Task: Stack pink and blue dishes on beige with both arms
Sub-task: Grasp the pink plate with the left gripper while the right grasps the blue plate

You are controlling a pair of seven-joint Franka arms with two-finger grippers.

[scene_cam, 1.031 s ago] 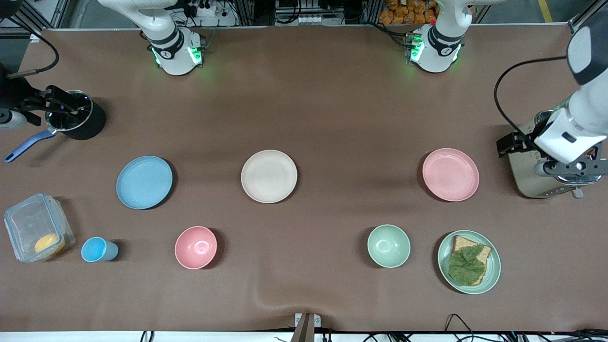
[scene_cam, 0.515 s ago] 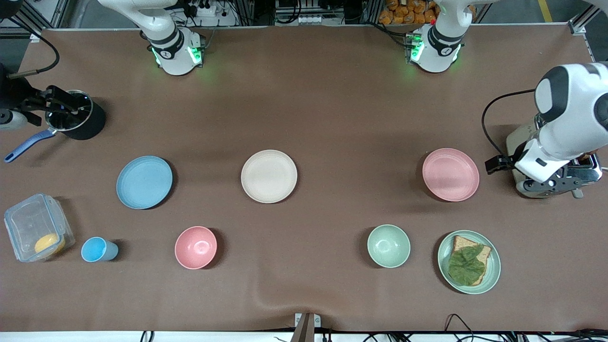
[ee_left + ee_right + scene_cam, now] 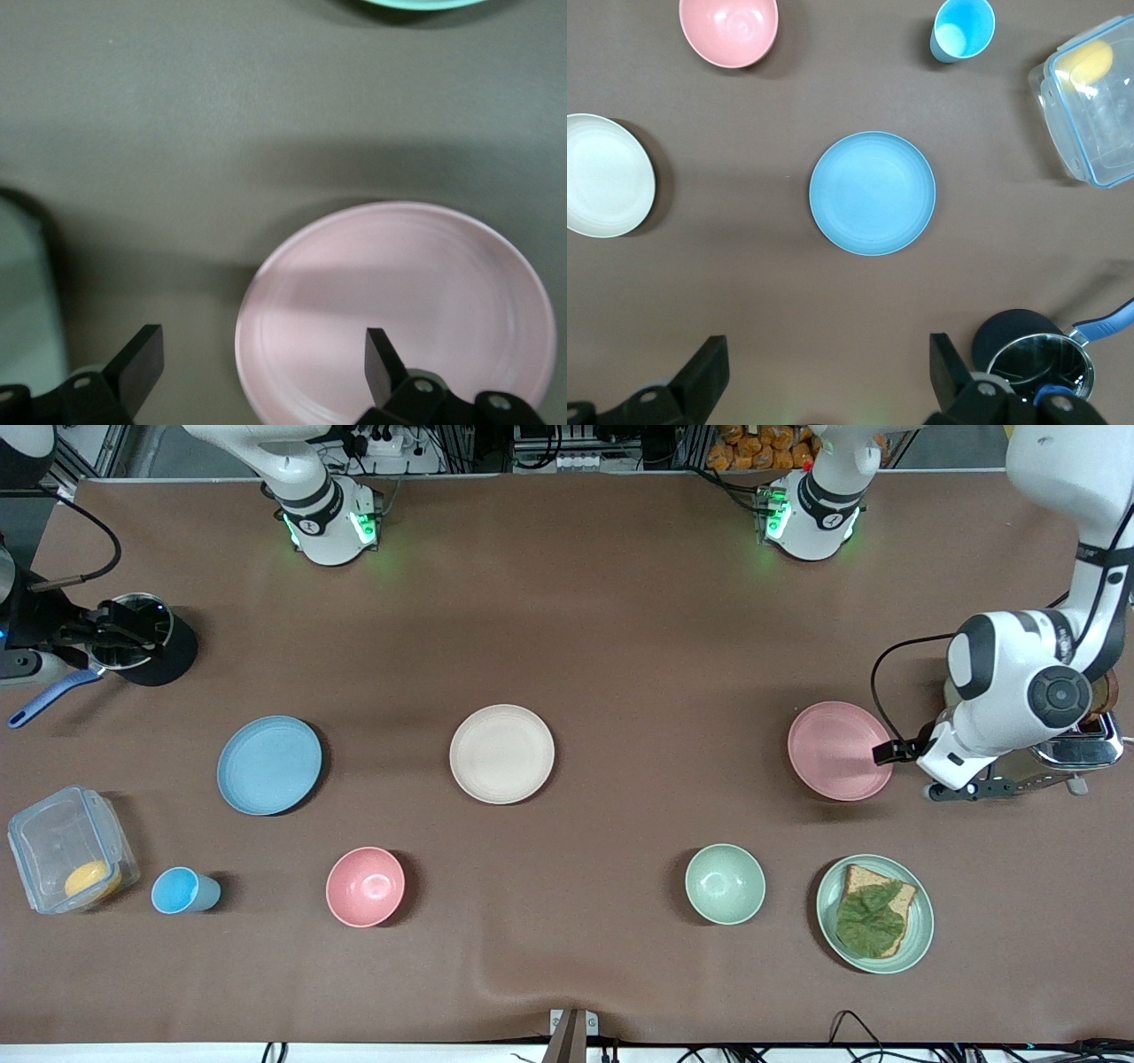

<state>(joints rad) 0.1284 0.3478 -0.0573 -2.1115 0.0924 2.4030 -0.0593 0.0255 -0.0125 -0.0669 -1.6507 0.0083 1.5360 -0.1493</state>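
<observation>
Left hand spread over matte pink plate's ridged rim — apparently untouching.

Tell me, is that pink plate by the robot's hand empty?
Empty. The pink plate lies flat with nothing on it; the left wrist view shows its bare face, with the left end effector open at its rim.

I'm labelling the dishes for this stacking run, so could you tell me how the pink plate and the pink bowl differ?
The pink plate is flat and wide; the pink bowl is deep and smaller across. The plate is paler pink, the bowl more salmon. The plate lies toward the left arm's end, with the open left gripper straddling its rim; the bowl sits nearer the front camera, with no gripper by it. Both are empty and upright.
</observation>
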